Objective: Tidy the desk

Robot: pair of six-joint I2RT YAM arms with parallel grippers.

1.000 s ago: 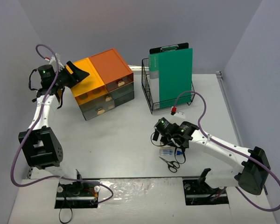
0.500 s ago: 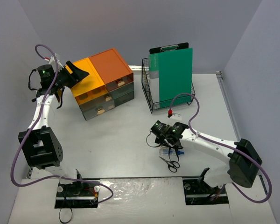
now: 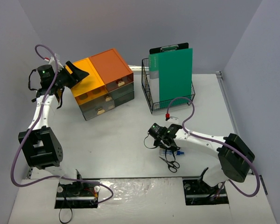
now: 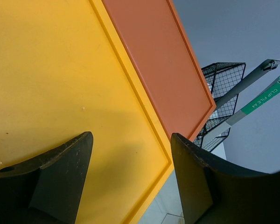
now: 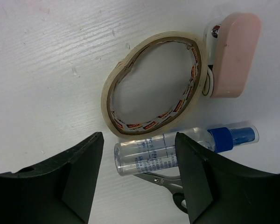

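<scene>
The white desk [image 3: 121, 140] holds a small cluster at front right. My right gripper [image 3: 164, 140] is open and empty, hovering just above that cluster. In the right wrist view the gripper [image 5: 139, 140] straddles a clear spray bottle [image 5: 177, 149] with a blue cap. A roll of tape [image 5: 151, 84] lies flat beyond it. A pink oblong item [image 5: 231, 53] touches the tape's far side. Scissors [image 5: 168, 184] lie partly under the bottle. My left gripper [image 3: 77, 73] is open and empty above the yellow top [image 4: 46, 70] of the drawer unit.
The drawer unit [image 3: 102, 84], with yellow and orange [image 4: 163, 60] tops, stands at back left. A black wire basket [image 3: 151, 93] holding a green clipboard [image 3: 175, 74] stands at back centre-right. The scissors [image 3: 170, 163] lie near the desk's front edge.
</scene>
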